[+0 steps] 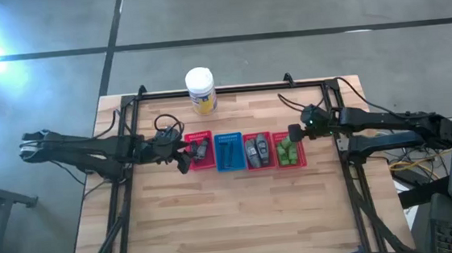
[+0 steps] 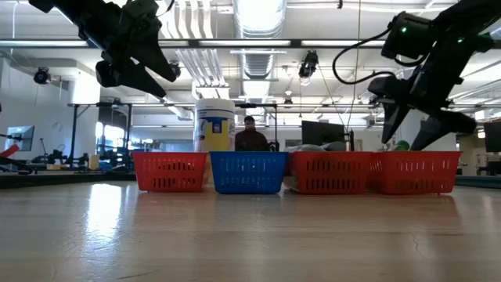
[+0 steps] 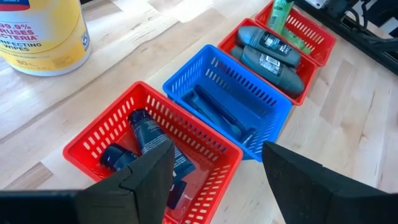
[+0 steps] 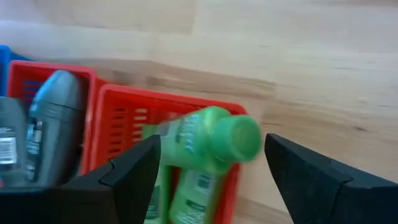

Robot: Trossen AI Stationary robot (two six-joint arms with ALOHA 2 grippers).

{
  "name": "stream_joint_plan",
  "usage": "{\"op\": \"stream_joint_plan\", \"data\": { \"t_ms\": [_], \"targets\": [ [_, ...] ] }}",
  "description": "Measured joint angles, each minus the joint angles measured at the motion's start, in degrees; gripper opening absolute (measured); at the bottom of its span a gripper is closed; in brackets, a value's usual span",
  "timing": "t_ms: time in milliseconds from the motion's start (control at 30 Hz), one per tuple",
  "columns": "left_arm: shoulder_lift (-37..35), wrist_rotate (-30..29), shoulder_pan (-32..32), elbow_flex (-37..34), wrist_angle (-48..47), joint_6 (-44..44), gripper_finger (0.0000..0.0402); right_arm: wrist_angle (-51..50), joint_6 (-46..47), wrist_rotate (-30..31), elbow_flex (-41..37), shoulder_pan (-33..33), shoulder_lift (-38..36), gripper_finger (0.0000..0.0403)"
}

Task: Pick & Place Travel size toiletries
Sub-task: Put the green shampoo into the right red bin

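Four mesh baskets stand in a row across the middle of the wooden table (image 1: 233, 215). In the leftmost red basket (image 1: 200, 150) lie dark tubes (image 3: 146, 134), their long axes running along the basket's length, caps toward the end nearer the white jar (image 1: 200, 90); their lower parts are cut off behind the left gripper (image 3: 214, 171), whose jaws stand wide apart and hold nothing, hovering over that basket's outer edge. The blue basket (image 1: 230, 152) holds blue razors (image 3: 217, 112) lying lengthwise, hard to tell from the basket floor. The third basket, red (image 1: 258, 150), carries two grey bottles (image 3: 270, 53) side by side, labels up, long axes along the basket. In the rightmost red basket (image 1: 290, 152) lie green bottles (image 1: 289, 151); one green bottle (image 4: 211, 140) rests tilted on the basket's rim with its round cap pointing out past the wall toward the right gripper (image 4: 211, 168), and it is blurred, so its label cannot be read. The right gripper's jaws are spread wide to either side of that bottle without touching it. In the low view the basket walls hide nearly all the toiletries. A person (image 2: 250, 135) sits in the room behind the blue basket.
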Motion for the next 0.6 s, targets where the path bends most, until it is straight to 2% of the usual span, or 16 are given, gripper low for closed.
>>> {"op": "stream_joint_plan", "data": {
  "t_ms": [133, 367, 600],
  "targets": [
    [0.02, -0.02, 0.02, -0.09, -0.01, -0.03, 0.0248, 2.8, -3.58, -5.01, -1.26, -4.17, 2.23, 0.0265],
    [0.02, -0.02, 0.04, -0.12, -0.01, -0.53, 0.0248, 3.05, -8.44, -5.3, 0.58, -4.96, 3.29, 0.0216],
    [0.02, -0.02, 0.04, -0.12, -0.01, -0.54, 0.0248, 3.04, -10.02, -5.43, 2.57, -4.94, 3.37, 0.0149]
  ]
}}
